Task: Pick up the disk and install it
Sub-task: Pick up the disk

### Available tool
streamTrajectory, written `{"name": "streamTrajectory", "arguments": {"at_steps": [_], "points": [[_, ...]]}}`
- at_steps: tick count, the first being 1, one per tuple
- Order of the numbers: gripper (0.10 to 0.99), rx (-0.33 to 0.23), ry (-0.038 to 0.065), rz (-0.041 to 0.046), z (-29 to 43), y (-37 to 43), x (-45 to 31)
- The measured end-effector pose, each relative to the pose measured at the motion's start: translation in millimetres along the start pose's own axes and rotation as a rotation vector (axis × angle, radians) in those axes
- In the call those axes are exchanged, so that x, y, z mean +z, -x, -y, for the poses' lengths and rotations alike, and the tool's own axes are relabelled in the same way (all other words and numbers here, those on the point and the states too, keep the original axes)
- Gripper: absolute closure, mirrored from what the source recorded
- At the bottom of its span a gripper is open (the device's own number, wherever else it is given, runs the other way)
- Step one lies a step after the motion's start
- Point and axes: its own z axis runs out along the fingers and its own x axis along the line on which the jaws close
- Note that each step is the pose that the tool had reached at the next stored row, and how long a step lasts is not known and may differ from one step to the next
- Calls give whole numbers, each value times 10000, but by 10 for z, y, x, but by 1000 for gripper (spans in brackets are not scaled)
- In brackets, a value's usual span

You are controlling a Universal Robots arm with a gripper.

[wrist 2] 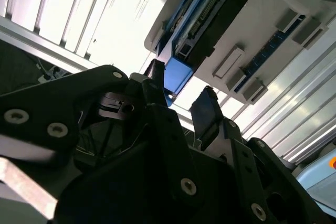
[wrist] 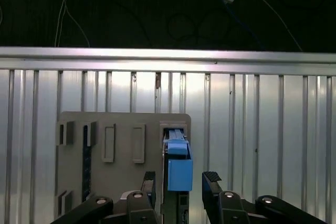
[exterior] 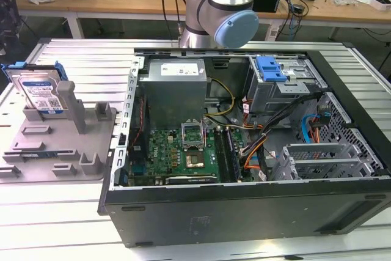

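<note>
While the silvery, blue-framed rectangular disk (exterior: 41, 93) sat in its grey plastic stand (exterior: 61, 151), the gripper (wrist: 180, 178) hung open and empty beside it, pickup not done yet.

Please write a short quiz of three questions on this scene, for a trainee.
1. True or false: the disk is already inside the computer case.
2. In the first wrist view the end effector is: A) shut on a cable; B) open, straddling the disk's blue carrier; C) holding a screw.
3. What colour is the holder in which the disk stands?
Key: 1 false; 2 B; 3 gray.
</note>
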Motion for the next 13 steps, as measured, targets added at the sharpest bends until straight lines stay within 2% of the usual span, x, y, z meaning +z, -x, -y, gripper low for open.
{"name": "streamTrajectory", "arguments": {"at_steps": [5, 10, 13], "points": [[604, 343, 8, 12, 4, 0, 16], [604, 361, 6, 10, 6, 1, 53], [604, 362, 7, -20, 8, 1, 86]]}}
